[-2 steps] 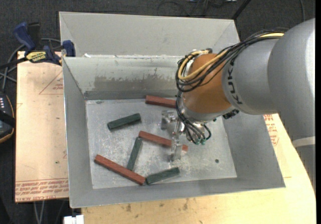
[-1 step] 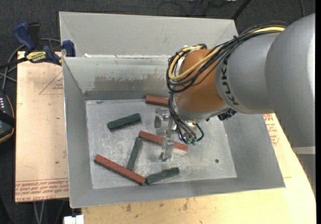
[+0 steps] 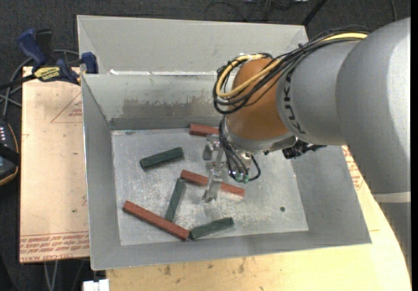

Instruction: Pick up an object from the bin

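though pincer [image 3: 210,192] state untellable, three red bars [image 3: 153,220] [image 3: 222,186] [image 3: 201,130] and three dark green bars [image 3: 161,158] [image 3: 175,199] [image 3: 211,228] in the bin [image 3: 98,153]

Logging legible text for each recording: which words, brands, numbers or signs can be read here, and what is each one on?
"KUKA": dark letters running sideways on the grey arm link, next to the orange wrist cover.
No lettering can be made out on the grey metal bin, the long red bar, the green bar or the other bars.
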`<action>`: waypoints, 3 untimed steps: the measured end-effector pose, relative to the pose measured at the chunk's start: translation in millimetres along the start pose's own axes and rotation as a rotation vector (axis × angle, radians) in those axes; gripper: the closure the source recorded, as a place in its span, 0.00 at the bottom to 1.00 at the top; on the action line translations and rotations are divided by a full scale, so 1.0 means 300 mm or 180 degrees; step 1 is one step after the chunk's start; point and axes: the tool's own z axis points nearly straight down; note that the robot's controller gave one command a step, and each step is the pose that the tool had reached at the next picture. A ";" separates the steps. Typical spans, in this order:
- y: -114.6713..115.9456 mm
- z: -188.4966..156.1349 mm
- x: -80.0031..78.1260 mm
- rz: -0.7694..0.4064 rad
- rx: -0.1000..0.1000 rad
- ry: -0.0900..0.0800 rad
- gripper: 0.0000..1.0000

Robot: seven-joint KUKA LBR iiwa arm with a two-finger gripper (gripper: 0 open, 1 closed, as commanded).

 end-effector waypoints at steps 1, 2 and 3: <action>-0.011 0.103 0.047 0.0631 0.0005 0.0014 0.00; -0.010 0.103 0.046 0.0622 0.0006 0.0006 0.00; -0.008 0.098 0.042 0.0622 0.0001 -0.0004 1.00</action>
